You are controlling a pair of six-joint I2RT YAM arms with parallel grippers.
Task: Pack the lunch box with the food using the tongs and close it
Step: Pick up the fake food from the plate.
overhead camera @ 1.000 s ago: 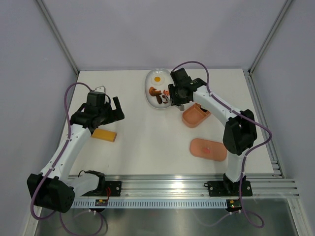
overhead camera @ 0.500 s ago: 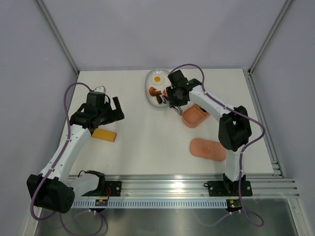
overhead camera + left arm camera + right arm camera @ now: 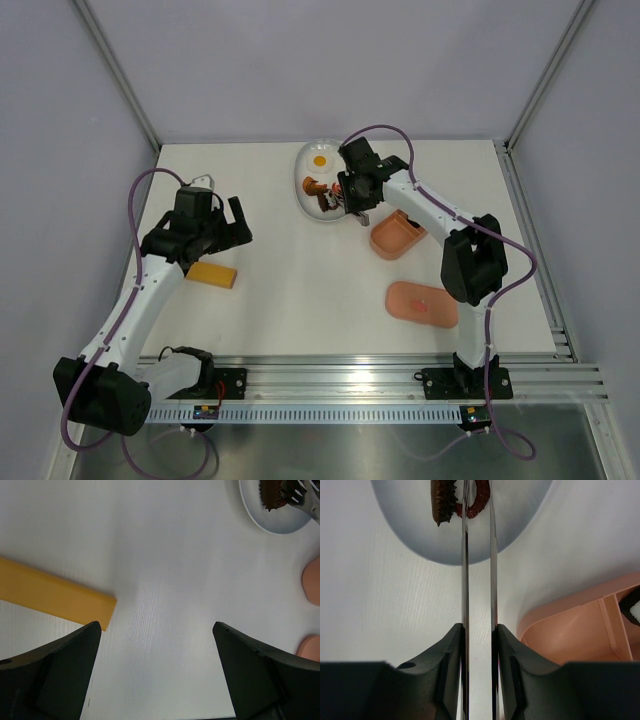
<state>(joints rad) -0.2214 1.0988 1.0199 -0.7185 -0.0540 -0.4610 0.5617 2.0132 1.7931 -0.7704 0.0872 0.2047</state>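
Tongs (image 3: 464, 580) w/in right claw (image 3: 478, 630), tips at food (image 3: 442, 502)

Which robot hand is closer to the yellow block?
Left. The left gripper hangs open close by the yellow block; the right gripper is far away, holding the tongs at the white dish.

white arms (image 3: 133, 305), black joints (image 3: 478, 268), purple cables (image 3: 376, 127)

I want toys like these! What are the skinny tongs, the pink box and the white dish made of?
The tongs look like bare metal: thin silver strips with a mirror-like shine. The pink box looks like plastic: smooth, matte, with moulded dividers inside. The white dish is smooth with a soft sheen, plastic or ceramic; the look leaves that open.
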